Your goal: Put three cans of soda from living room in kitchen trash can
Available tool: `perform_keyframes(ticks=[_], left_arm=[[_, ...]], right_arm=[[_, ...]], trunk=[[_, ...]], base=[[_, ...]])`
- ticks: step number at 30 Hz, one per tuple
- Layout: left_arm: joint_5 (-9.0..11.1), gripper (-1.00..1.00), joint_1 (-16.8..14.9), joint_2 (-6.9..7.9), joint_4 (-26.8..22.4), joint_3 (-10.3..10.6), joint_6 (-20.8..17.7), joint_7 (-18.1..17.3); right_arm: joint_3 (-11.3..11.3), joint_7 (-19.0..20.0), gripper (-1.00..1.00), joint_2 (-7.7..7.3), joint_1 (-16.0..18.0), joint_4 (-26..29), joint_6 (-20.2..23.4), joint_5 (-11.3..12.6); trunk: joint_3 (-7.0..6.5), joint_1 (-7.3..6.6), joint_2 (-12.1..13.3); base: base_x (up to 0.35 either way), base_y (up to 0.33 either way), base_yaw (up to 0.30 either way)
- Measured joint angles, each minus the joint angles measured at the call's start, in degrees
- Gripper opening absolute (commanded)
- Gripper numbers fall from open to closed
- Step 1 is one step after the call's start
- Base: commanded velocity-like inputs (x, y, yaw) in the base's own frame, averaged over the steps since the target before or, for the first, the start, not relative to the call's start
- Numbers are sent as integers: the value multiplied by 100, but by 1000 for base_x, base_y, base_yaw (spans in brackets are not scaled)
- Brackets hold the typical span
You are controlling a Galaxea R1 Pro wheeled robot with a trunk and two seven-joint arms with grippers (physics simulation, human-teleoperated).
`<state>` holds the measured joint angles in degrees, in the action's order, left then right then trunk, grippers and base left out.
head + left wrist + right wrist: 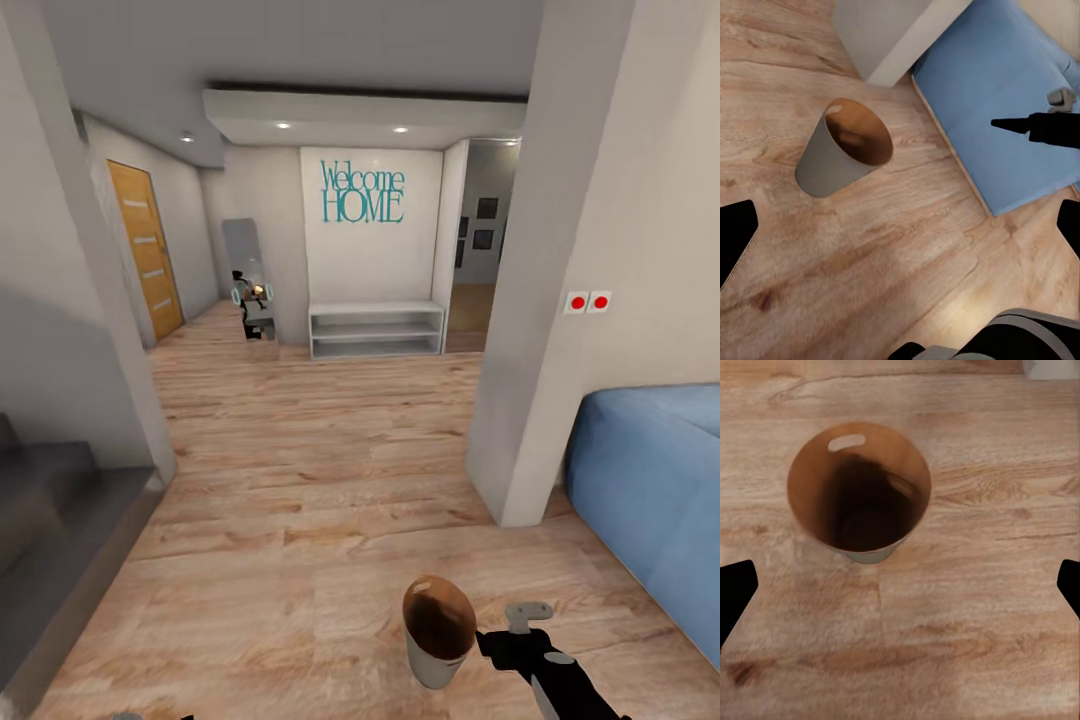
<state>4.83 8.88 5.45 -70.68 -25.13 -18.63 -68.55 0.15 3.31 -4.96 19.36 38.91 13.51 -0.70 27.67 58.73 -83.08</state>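
Observation:
The tash can (pixel 438 628), pale grey outside and glossy orange-brown inside, stands upright on the wood floor just in front of me. Its mouth (pixel 859 487) faces my right wrist camera, and the inside shows only a dark shadow. My right gripper (pixel 497 641) hovers beside the bin's right side, open and holding nothing, with its black fingers (pixel 735 594) spread at the picture's edges. The left wrist view has the bin (pixel 840 150) ahead of my open, empty left gripper (pixel 900 232), and the right arm's finger (pixel 1011 124) reaching in over the sofa. The cans of soda are out of view.
A blue sofa (pixel 650 490) fills the right side, beside a white pillar (pixel 540 330). Grey steps (pixel 60 520) rise at the left. Ahead, open wood floor runs to a white shelf unit (pixel 376 330) under a "Welcome HOME" wall, with an orange door (pixel 147 250) at the left.

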Motion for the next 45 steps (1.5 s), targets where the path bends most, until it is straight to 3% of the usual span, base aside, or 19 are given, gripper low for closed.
perform_keyframes(ticks=[8, 21, 45], left_arm=[[3, 100, 0, 3, -4, -8, -6, -7], [-11, 100, 0, 9, 1, -26, -1, -698], [-18, 100, 0, 9, 2, -27, 0, -738]], right_arm=[[1, -6, 100, 3, 7, -14, -6, 0], [-1, -6, 100, 4, 7, -22, -6, 0], [0, -6, 100, 4, 7, -48, -15, 0]], trunk=[[0, 0, 0], [0, 0, 0], [0, 0, 0]], base=[[223, 0, 0], [131, 0, 0], [165, 0, 0]])
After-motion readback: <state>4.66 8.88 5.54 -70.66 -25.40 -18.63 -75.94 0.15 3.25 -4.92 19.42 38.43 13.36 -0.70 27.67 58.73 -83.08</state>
